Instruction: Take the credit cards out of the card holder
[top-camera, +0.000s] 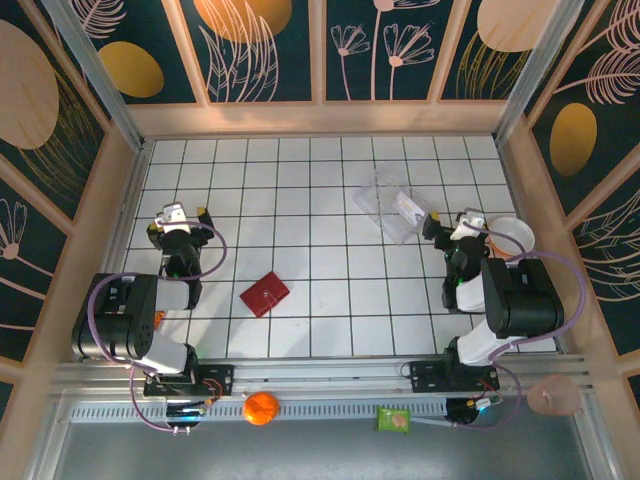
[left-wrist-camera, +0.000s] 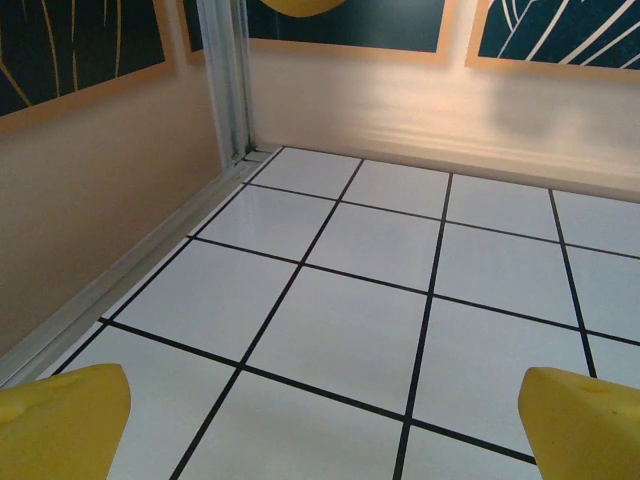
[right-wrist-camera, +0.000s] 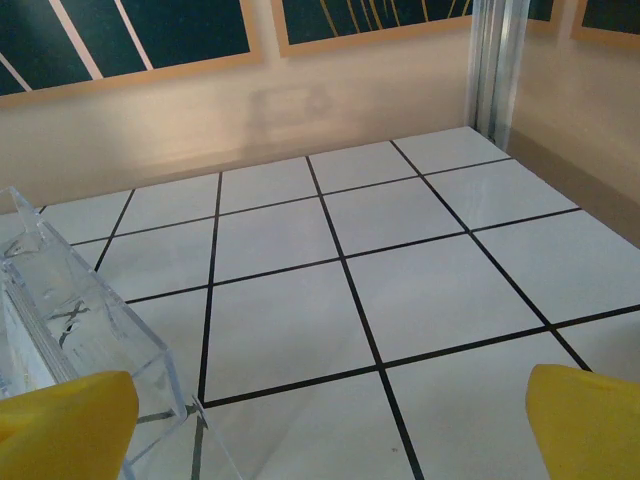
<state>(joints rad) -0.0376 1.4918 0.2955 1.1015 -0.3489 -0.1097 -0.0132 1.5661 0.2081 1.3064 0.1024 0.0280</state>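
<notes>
Lying on the white tiled table (top-camera: 330, 330), the red card holder (top-camera: 265, 293) is in the lower middle of the top view, a little to the left, showing only its red outside. The left gripper (top-camera: 181, 216) is at the left of it, well apart, with jaws spread wide and grasping nothing. Its yellow fingertips (left-wrist-camera: 60, 420) sit in the lower corners of the wrist view. The right gripper (top-camera: 447, 222), also released and empty, is at the right, just beside a clear plastic tray (top-camera: 388, 203).

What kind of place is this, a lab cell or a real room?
Probably a purpose-built robot test cell, not a home: a white gridded tabletop boxed in by leaf-patterned wall panels, with the left arm and right arm bolted to an aluminium rail at its near edge.
</notes>
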